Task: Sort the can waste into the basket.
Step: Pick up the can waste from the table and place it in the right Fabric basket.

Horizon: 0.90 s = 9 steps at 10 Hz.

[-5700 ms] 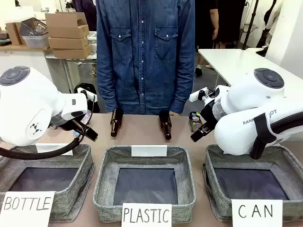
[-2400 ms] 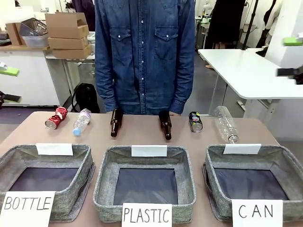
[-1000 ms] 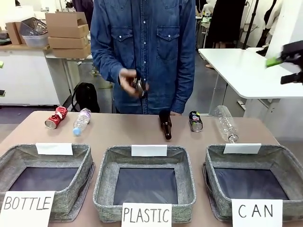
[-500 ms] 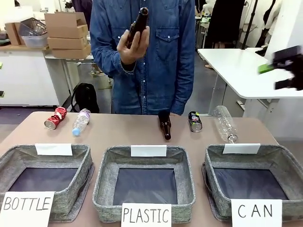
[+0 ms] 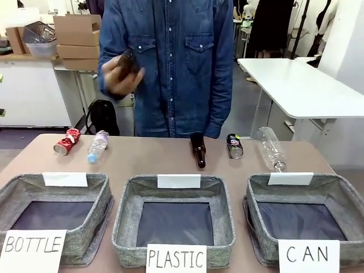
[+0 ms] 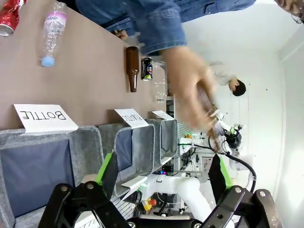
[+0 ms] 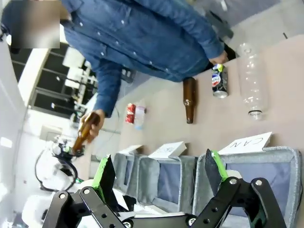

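Note:
The dark blue-black can [image 5: 234, 145] lies at the table's far side, right of centre, between a brown bottle [image 5: 198, 150] and a clear plastic bottle [image 5: 271, 148]. At the far left lies the crushed red can [image 5: 66, 141]. The CAN basket [image 5: 341, 196] stands front right and holds nothing. My left gripper [image 6: 164, 159] hangs open in the air, with the red can [image 6: 9, 14] and the dark can [image 6: 147, 69] far ahead of it. The right gripper [image 7: 158, 166] is open too, high up and back from the CAN basket [image 7: 285, 153], with the dark can [image 7: 218, 80] beyond.
The person stands at the far side and holds a brown bottle [image 5: 126, 62] raised in one hand, blurred by motion. A small plastic bottle [image 5: 98, 146] lies beside the red can. The PLASTIC basket [image 5: 173, 187] and the BOTTLE basket [image 5: 51, 187] stand front centre and front left.
The person picked one brown bottle off the table, raised it high, then swung it down to the picture's left. My right gripper has left the front view's right edge.

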{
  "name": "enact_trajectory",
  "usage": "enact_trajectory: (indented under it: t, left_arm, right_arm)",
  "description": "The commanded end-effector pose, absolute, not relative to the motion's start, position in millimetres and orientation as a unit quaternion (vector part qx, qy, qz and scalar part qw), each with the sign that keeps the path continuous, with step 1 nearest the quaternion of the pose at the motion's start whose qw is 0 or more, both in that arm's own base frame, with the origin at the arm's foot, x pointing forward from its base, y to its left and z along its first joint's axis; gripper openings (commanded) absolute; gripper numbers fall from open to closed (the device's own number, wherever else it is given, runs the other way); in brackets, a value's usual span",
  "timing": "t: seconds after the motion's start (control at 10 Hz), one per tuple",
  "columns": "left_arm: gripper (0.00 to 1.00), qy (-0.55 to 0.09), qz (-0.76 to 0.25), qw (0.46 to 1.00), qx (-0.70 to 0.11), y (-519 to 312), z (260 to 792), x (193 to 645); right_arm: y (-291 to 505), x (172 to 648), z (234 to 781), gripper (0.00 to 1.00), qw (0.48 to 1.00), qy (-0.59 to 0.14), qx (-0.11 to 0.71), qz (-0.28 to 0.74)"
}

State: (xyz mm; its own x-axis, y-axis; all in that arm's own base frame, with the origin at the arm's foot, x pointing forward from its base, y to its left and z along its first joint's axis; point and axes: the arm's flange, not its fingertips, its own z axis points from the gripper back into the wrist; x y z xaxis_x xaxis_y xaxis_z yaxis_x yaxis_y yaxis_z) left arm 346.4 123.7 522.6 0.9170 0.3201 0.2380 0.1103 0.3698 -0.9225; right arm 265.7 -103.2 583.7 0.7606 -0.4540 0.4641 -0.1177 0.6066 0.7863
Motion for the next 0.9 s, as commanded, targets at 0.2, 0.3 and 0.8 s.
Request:
enact_trajectory:
  t: [0.2, 0.3, 0.8]
  left_arm:
    - [1.0, -0.202, 0.056, 0.798, -0.566, 123.5, 524.5, 347.4]
    - [1.0, -0.202, 0.056, 0.798, -0.566, 123.5, 524.5, 347.4]
    - [1.0, -0.202, 0.056, 0.798, -0.566, 123.5, 524.5, 347.4]
  right_arm:
    - [65.2, 397.0, 486.8, 1.0, 0.915, -0.258, 0.305, -0.055]
    - [98.8, 426.0, 460.1, 1.0, 0.922, -0.255, 0.284, -0.062]
    - [150.0, 445.6, 389.7, 1.0, 0.934, -0.266, 0.226, -0.075]
